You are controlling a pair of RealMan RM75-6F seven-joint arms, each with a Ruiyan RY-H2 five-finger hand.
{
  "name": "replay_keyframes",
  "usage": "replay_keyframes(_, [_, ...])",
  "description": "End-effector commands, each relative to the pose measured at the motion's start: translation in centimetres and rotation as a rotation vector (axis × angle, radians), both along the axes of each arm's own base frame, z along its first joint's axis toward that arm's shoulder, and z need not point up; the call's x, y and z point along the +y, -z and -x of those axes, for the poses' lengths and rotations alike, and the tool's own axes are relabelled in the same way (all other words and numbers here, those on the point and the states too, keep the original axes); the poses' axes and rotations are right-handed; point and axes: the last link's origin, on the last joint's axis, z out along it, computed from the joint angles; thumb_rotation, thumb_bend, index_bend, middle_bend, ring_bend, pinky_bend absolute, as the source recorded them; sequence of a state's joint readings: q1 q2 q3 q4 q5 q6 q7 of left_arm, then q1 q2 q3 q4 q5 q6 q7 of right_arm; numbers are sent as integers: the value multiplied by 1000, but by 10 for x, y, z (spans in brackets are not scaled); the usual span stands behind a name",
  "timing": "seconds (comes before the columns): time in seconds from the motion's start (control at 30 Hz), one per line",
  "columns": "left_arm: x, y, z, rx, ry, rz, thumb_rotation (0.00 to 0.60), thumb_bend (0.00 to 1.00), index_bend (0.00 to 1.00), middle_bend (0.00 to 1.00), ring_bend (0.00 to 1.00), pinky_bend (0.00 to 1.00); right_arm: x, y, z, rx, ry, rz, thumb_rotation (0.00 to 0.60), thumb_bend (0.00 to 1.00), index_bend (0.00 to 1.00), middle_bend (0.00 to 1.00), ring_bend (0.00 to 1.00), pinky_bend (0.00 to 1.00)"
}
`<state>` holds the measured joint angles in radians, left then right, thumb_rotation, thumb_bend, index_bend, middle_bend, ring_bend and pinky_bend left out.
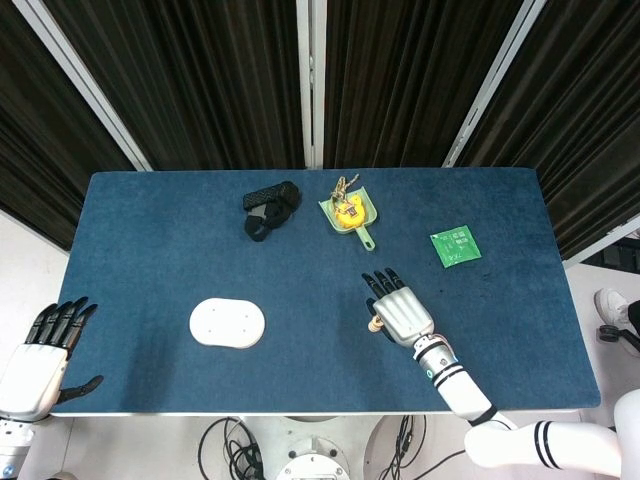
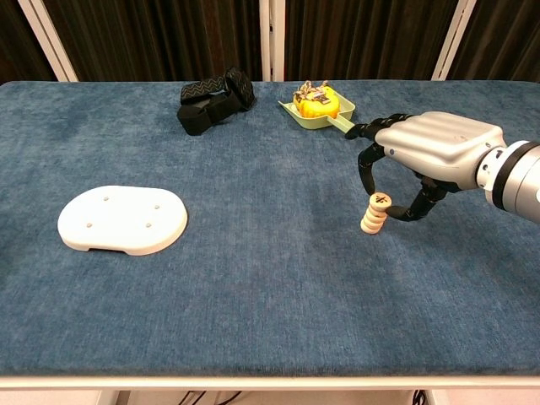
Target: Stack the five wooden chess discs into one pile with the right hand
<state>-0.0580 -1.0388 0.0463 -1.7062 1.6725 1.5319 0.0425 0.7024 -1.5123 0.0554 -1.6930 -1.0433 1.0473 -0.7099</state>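
The wooden chess discs stand in one slightly leaning pile (image 2: 374, 213) right of the table's middle; in the head view the pile (image 1: 375, 324) peeks out at the edge of the hand. My right hand (image 2: 432, 148) (image 1: 401, 311) arches over it, palm down. Its fingertips (image 2: 368, 187) hang just left of the top disc and the thumb curls in close on the right. I cannot tell whether they touch the pile; nothing is lifted. My left hand (image 1: 42, 352) hangs off the table's near left corner, fingers spread and holding nothing.
A white oval plate (image 2: 122, 219) lies at the front left. At the back sit a black strap bundle (image 2: 215, 99) and a green scoop (image 2: 319, 110) holding a yellow pumpkin. A green packet lies to the right.
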Motion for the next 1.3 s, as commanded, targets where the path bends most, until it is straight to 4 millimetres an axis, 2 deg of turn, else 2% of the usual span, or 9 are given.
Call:
replay_keyframes(0.03, [0,0,0,-1,0,-1,600,59,0,0,0,0,0,0,0,-4,-1,0,600,261,474,47,0,0])
replay_keyframes(0.53, [-1,0,-1,0,4,-2,600,60,0,0,0,0,2,-4,0,-3,-3,5,600,253,415,39,0,0])
replay_keyframes(0.7, [-1,-1,-1,-2,5,-4,600,59,0,0,0,0,2,-16,1,-11,-8,32,600,245,349,28,0,0])
replay_keyframes(0.8, [-1,-1,-1,-1,7,-3,600,60,0,0,0,0,2,-23,8,21,-4,37,600,259,333,11,0,0])
replay_keyframes(0.87, [-1,0,-1,0,8,-2,600,60,0,0,0,0,3,-26,15,50,14,22,600,321,333,1,0,0])
replay_keyframes(1.03, [-2,0,-2,2,9,-2,600,60,0,0,0,0,6,-28,32,90,71,-33,600,613,333,0,0,0])
replay_keyframes(1.23, [-2,1,-2,3,8,0,600,60,0,0,0,0,9,-23,39,94,87,-79,600,859,321,0,0,0])
replay_keyframes(1.3, [-2,1,-2,2,7,-1,600,59,0,0,0,0,10,-22,40,92,86,-86,600,907,307,0,0,0])
